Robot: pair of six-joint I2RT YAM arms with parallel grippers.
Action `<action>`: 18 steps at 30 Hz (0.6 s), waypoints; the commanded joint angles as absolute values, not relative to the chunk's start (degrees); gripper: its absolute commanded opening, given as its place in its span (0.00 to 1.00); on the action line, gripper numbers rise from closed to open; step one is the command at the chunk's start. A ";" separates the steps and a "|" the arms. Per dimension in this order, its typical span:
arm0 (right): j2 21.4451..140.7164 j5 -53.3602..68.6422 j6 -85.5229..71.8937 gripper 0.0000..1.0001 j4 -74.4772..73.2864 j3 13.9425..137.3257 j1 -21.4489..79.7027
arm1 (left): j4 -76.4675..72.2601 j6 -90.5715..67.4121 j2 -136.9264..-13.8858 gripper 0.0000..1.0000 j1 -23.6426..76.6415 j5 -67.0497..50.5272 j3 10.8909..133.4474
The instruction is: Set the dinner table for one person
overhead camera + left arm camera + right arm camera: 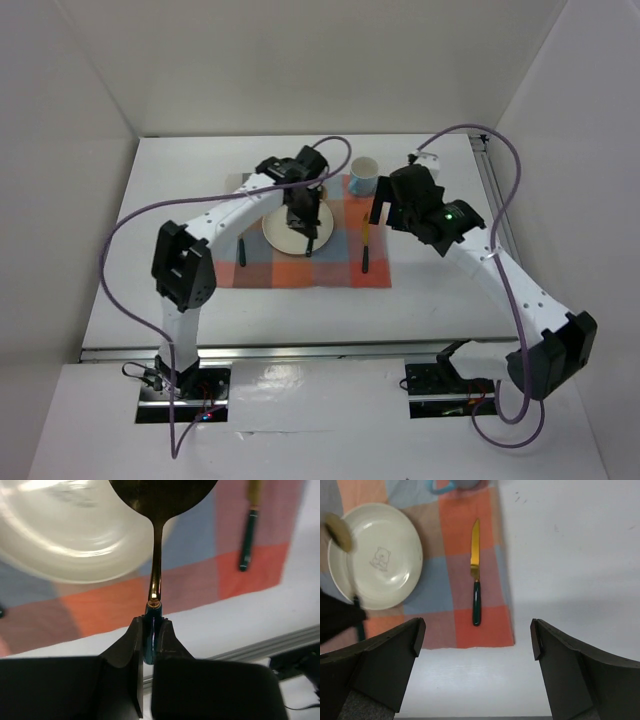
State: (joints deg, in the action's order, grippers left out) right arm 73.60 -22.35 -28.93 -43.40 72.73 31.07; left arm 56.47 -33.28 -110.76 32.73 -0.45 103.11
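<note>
Currently the dinner table (pixel 180 180) fills the overhead view as a white slab with metal rails along its edges. The checked mat (pixel 335 268) lies flat at its centre. I treat the table as rigid, hard and fixed. It offers nothing to grip and serves only as a surface to set things down on. Metal released above it would probably clatter or skid. The cloth is soft and may creep if anything is dragged across it.

Left gripper (pixel 151 627): the fingers are pressed onto the green handle end of the spoon (pixel 156 570), pinching it. In the wrist view the gold bowl sits at the top centre, overlapping the rim of the plate (pixel 60 545). I cannot tell whether it touches. I judge the spoon light, stiff and slick. The hold is partway up the handle, and the spoon could pivot in the pinch.

Right gripper (pixel 477 630): the fingers are spread wide and hold nothing. They hover over bare table at the right edge of the mat. The knife (pixel 476 575) lies on the mat to the right of the plate, blade toward the top of the frame. The cup (pixel 363 176) stands at the mat's upper edge.
</note>
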 commanded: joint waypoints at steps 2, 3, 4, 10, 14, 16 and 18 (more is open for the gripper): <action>67.16 -23.38 -33.22 1.00 -44.03 70.06 27.25 | 57.75 -39.10 -120.39 0.00 38.58 -7.02 112.75; 66.45 -24.07 -33.22 1.00 -44.03 70.05 26.72 | 56.35 -40.07 -121.45 0.00 39.63 -8.16 113.63; 65.40 -24.60 -33.74 1.00 -44.56 70.05 26.11 | 54.77 -42.25 -122.42 0.00 39.64 -8.70 114.34; 62.67 -26.37 -33.41 1.00 -45.09 68.73 25.05 | 50.45 -46.49 -130.24 0.00 40.78 -9.15 118.56; 63.89 -26.37 -33.40 1.00 -46.49 69.25 24.43 | 49.40 -47.54 -134.03 0.00 41.40 -9.14 119.88; 63.90 -26.37 -33.40 1.00 -46.49 69.26 23.91 | 49.39 -48.24 -135.17 0.00 41.40 -8.44 119.88; 63.90 -26.37 -33.40 1.00 -46.49 69.26 23.91 | 48.78 -48.95 -136.23 0.00 41.40 -7.83 120.40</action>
State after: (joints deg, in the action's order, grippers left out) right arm 64.12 -24.80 -32.80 -45.54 69.32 24.36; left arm 50.00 -46.65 -134.91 41.23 -8.34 118.02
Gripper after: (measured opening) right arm 0.997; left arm 0.119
